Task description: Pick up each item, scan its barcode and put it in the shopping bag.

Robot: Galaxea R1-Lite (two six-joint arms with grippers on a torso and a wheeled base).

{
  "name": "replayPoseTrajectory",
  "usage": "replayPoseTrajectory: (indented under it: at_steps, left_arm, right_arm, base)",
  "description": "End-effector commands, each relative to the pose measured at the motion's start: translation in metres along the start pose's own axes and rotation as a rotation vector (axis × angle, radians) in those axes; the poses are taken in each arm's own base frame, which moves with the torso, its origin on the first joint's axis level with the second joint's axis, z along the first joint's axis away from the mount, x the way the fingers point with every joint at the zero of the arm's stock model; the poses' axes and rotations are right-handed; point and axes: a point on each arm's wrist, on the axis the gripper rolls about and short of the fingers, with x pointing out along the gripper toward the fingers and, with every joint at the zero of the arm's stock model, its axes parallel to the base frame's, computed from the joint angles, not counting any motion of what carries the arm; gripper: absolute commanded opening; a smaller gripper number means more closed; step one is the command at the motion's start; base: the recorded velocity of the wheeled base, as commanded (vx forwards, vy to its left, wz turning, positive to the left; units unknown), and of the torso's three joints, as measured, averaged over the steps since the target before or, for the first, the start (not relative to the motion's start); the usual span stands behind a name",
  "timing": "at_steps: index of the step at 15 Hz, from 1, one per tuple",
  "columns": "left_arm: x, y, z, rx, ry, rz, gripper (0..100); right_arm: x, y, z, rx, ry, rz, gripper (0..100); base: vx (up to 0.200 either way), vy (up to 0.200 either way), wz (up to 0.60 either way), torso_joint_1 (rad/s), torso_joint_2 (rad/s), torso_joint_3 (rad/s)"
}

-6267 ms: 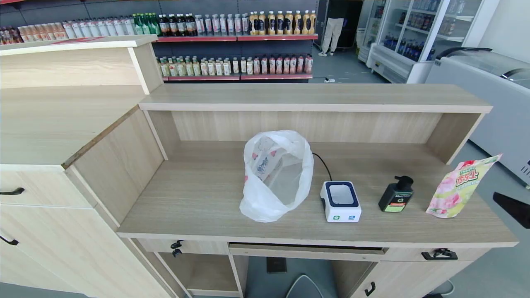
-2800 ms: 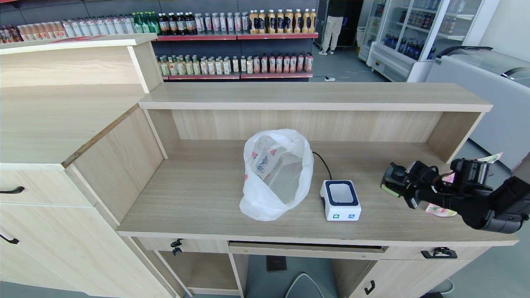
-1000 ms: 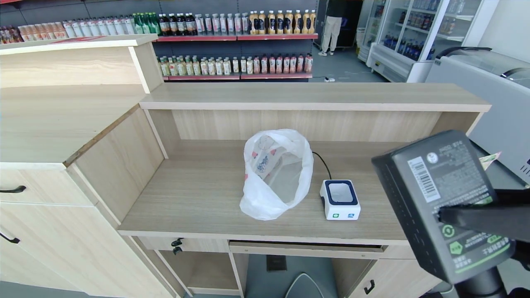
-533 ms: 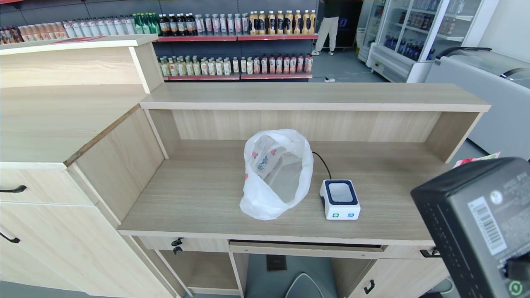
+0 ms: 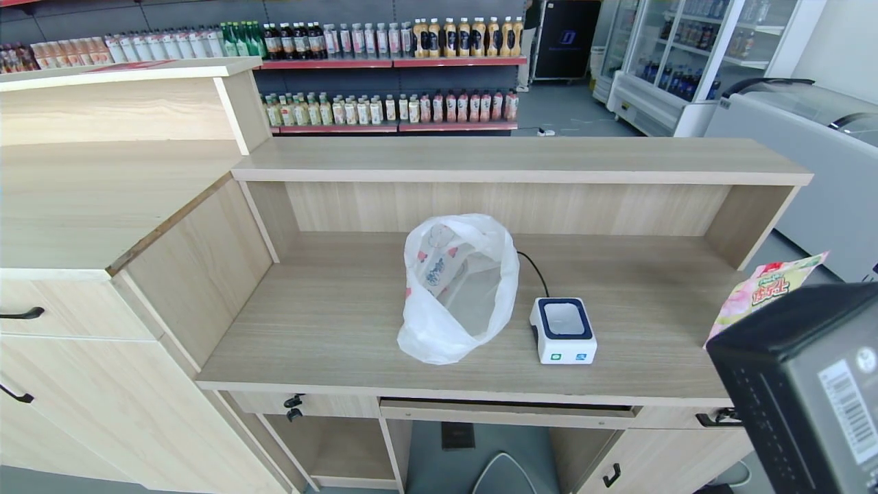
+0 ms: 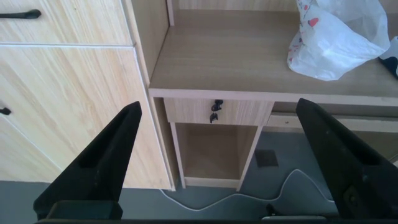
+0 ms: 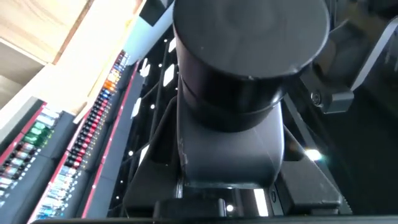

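The right gripper (image 7: 229, 180) is clamped on the black bottle (image 5: 802, 391), held at the scanner's (image 5: 562, 331) 4 o'clock with its barcode towards the head camera, probably to locate the code. The shopping bag (image 5: 458, 291) gapes at the scanner's 9 o'clock. The left gripper (image 6: 219, 106) hangs spread.

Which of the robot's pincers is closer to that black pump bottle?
Right. The right pincer grips the black pump bottle, held up off the counter. The left pincer hangs open, low before the cabinets, well apart from it.
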Motion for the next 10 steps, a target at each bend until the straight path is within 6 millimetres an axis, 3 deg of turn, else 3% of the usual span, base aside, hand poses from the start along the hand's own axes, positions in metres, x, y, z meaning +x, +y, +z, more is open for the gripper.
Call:
replayPoseTrajectory:
  at_steps: [1,4,10]
  left_arm:
    - [0.0000,0.0000,0.0000,0.000,0.000,0.000,100]
    - [0.0000,0.0000,0.0000,0.000,0.000,0.000,100]
    - [0.0000,0.0000,0.0000,0.000,0.000,0.000,100]
  right_arm:
    - [0.0001,0.0018,0.0024,0.015,-0.010,0.006,0]
    - [-0.0029,0.0014,0.0114,0.047,-0.051,0.033,0]
    - [-0.0046,-0.0016,0.0094,0.038,-0.040,0.036,0]
  base:
    - [0.000,0.000,0.00,0.000,0.00,0.000]
    - [0.000,0.000,0.00,0.000,0.00,0.000]
    - [0.000,0.000,0.00,0.000,0.00,0.000]
